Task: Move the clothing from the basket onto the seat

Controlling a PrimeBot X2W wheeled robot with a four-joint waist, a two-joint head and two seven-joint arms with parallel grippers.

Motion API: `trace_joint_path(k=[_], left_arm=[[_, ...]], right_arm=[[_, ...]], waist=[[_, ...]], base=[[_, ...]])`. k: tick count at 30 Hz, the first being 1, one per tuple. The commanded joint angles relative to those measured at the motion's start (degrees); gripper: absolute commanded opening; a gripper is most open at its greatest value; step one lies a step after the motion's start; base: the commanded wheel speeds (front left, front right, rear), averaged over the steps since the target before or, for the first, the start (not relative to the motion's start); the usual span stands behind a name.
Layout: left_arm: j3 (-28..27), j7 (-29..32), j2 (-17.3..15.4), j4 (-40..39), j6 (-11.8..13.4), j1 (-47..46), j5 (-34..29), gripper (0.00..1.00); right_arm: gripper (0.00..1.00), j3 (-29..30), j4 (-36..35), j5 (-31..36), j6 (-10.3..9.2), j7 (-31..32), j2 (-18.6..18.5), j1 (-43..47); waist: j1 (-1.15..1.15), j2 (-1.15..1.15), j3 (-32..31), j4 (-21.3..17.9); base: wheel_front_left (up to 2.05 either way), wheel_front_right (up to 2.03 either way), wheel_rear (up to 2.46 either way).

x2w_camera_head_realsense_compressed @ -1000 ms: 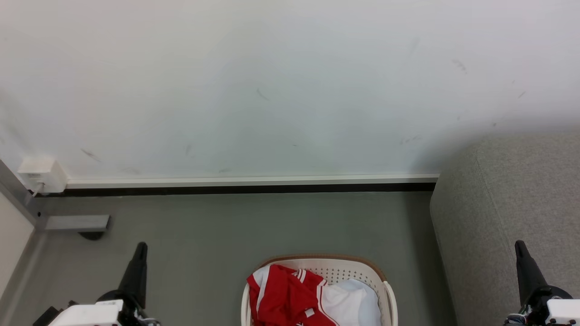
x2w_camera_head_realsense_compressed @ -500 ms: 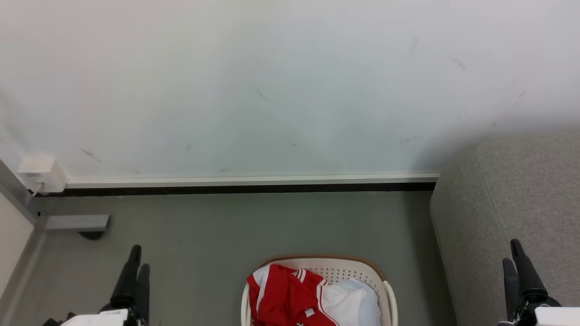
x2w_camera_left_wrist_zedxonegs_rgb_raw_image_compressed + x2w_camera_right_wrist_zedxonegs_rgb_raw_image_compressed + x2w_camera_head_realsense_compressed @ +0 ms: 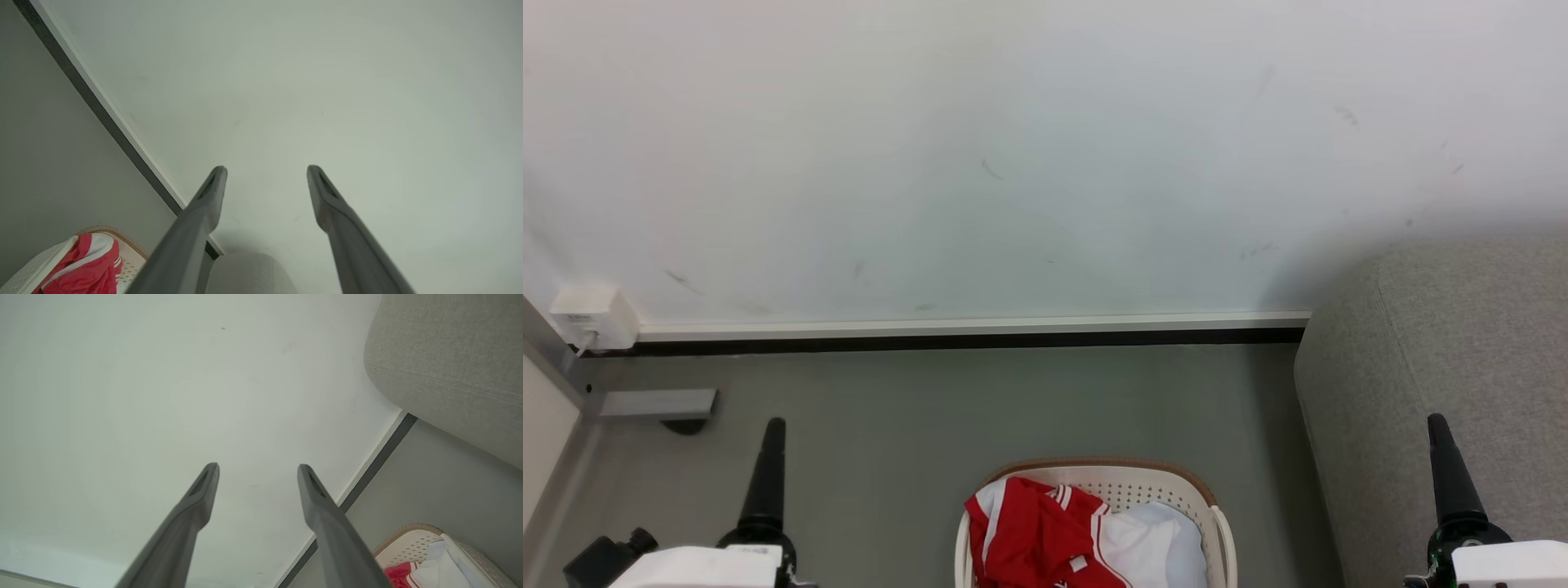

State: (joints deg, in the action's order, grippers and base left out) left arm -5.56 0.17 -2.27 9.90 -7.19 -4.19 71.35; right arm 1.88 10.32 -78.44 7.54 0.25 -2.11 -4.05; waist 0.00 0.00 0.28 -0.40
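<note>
Nothing looks begun: the bright red, white-striped fabric clothing lies heaped in the oval white perforated plastic basket, beside the large light grey woven sofa seat. Next, I judge, a tool must reach down and pinch a fold. Wrist views show the left tool and right tool parted, empty; the head view has them edge-on.
</note>
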Motion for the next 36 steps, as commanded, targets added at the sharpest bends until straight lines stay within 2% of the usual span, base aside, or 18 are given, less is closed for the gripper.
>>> trace_joint_path(k=[1,8,19,29,36], left_arm=[[-0.08,-0.66,-0.42,-1.55,-0.17,-0.58,-3.21,1.0],[0.09,-2.23,-0.47,-2.57,0.23,-0.18,-14.14,1.0],[4.2,-4.42,-2.44,-4.05,3.83,0.67,-28.13,1.0],[7.78,-6.29,-4.98,-4.61,8.28,0.94,-35.06,1.0],[9.51,-7.49,-6.09,-5.27,10.03,0.92,-38.91,1.0]], right_arm=[[1.0,-0.24,-1.46,2.55,-0.02,-0.71,-0.61,-0.57],[1.0,-1.5,-2.67,12.5,-0.03,-2.28,-0.81,-0.29],[1.0,-3.99,-3.18,27.8,-0.03,-4.55,-1.41,-0.03],[1.0,-4.92,-2.2,37.57,-0.05,-6.34,-1.09,0.35],[1.0,-5.3,-2.04,42.87,-0.05,-7.56,-0.97,0.46]], waist=[[0.0,0.0,-0.02,-0.02],[0.0,0.0,-0.1,-0.12],[0.0,0.0,-0.37,-0.14],[0.0,0.0,-0.63,-0.3],[0.0,0.0,-0.77,-0.37]], base=[[0.0,0.0,0.0],[0.0,0.0,0.0],[0.0,0.0,0.0],[0.0,0.0,0.0],[0.0,0.0,0.0]])
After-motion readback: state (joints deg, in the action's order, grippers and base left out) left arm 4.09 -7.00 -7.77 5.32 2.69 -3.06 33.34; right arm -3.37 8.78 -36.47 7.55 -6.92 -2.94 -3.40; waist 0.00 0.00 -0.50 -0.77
